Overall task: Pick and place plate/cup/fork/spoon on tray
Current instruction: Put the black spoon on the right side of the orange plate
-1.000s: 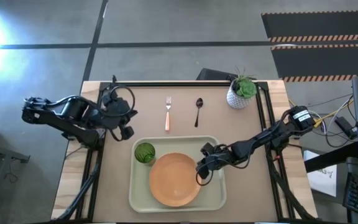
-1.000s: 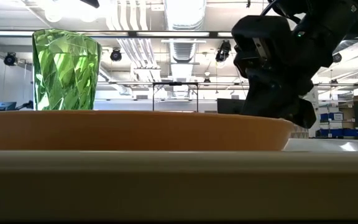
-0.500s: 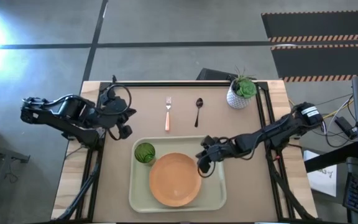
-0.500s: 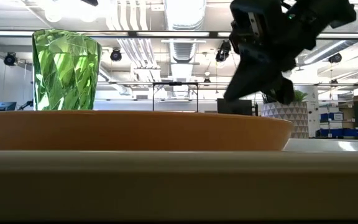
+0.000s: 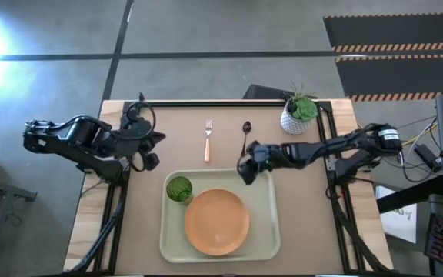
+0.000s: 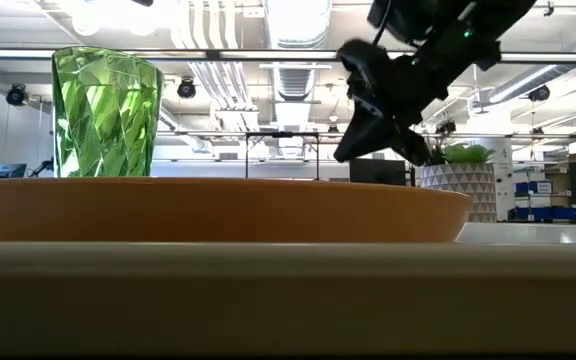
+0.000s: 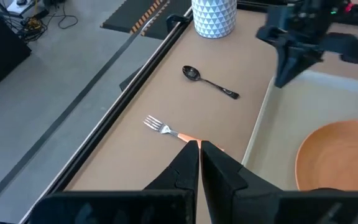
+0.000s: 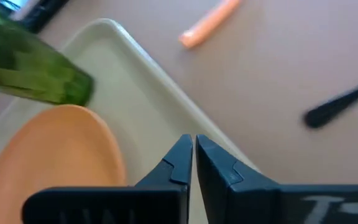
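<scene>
The orange plate (image 5: 217,223) lies flat in the pale tray (image 5: 271,223). The green cup (image 5: 179,188) stands upright in the tray's far left corner. The orange-handled fork (image 5: 208,140) and the dark spoon (image 5: 245,137) lie on the table beyond the tray. My right gripper (image 5: 246,168) is shut and empty, hovering above the tray's far rim (image 8: 148,68), just short of the spoon's handle end (image 8: 340,106). My left gripper (image 5: 152,154) is shut and empty at the table's left edge, its fingers (image 7: 199,146) pointing toward the fork (image 7: 163,129).
A white patterned pot with a green plant (image 5: 297,115) stands at the far right, beyond the spoon. Black rails run along the table's far, left and right sides. Bare brown table lies between the tray and the cutlery.
My right gripper has risen from beside the plate's right edge and gone toward the table's far edge, ending above the tray's far rim near the spoon. The plate and the cup have stayed where they were.
</scene>
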### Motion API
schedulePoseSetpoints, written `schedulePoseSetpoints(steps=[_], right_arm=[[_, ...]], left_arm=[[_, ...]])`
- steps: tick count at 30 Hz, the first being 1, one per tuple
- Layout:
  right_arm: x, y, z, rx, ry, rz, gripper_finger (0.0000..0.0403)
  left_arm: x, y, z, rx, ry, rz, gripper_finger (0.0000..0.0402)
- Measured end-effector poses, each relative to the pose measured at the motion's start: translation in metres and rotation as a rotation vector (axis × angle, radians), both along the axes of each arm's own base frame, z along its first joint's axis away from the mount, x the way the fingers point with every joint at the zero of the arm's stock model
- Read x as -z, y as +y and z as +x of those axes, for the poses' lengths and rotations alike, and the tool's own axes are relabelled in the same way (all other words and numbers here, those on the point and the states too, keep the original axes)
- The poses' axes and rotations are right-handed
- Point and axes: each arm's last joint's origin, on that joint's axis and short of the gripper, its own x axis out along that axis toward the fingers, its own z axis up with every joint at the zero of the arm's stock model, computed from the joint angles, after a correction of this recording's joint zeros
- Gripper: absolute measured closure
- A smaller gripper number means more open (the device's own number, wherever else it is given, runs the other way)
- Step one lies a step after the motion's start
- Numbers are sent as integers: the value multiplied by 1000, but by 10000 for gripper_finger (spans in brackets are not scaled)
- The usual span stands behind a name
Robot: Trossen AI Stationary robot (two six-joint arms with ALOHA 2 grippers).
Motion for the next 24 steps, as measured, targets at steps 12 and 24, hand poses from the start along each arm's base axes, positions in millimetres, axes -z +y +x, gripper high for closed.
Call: schedulePoseSetpoints(steps=[12, 24], right_arm=[[-30, -69, 13, 113, 191, -35, 281], [7, -91, 56, 103, 692, 40, 250]], left_arm=[[0, 1, -7, 28, 11, 32, 402], [-2, 3, -14, 32, -3, 32, 402]])
